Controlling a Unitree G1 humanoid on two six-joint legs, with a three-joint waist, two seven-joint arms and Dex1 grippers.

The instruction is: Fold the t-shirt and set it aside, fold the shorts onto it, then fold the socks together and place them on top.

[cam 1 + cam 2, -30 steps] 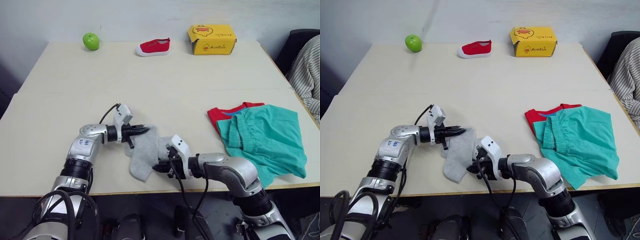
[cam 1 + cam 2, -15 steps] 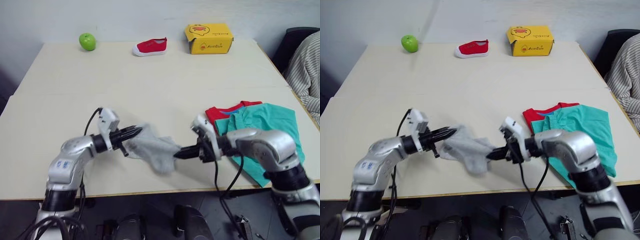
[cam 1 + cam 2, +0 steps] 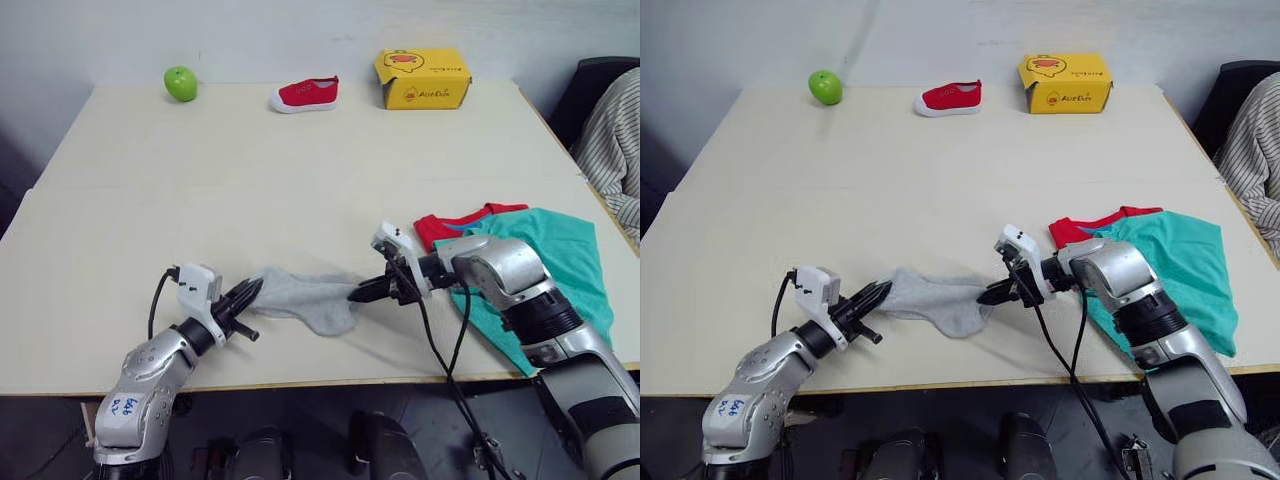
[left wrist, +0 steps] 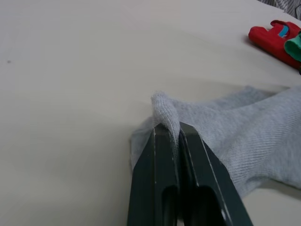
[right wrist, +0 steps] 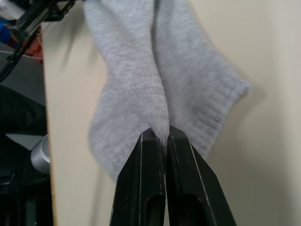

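The light grey socks (image 3: 303, 299) are stretched flat between my two grippers near the table's front edge. My left gripper (image 3: 251, 291) is shut on their left end, a pinch of knit showing between its fingers (image 4: 162, 141). At the right end my right gripper (image 3: 357, 293) is shut on the fabric as well, seen close up (image 5: 157, 136). The teal shorts (image 3: 545, 270) lie at the right of the table on top of the red t-shirt (image 3: 455, 222), whose blue neckband peeks out.
At the back of the table sit a green apple (image 3: 181, 82), a small red shoe (image 3: 305, 94) and a yellow box (image 3: 423, 78). A person in a striped sleeve (image 3: 612, 140) is at the far right edge.
Both grippers have pulled apart, stretching the socks out flat. The left arm has drawn back. The camera view has barely shifted.
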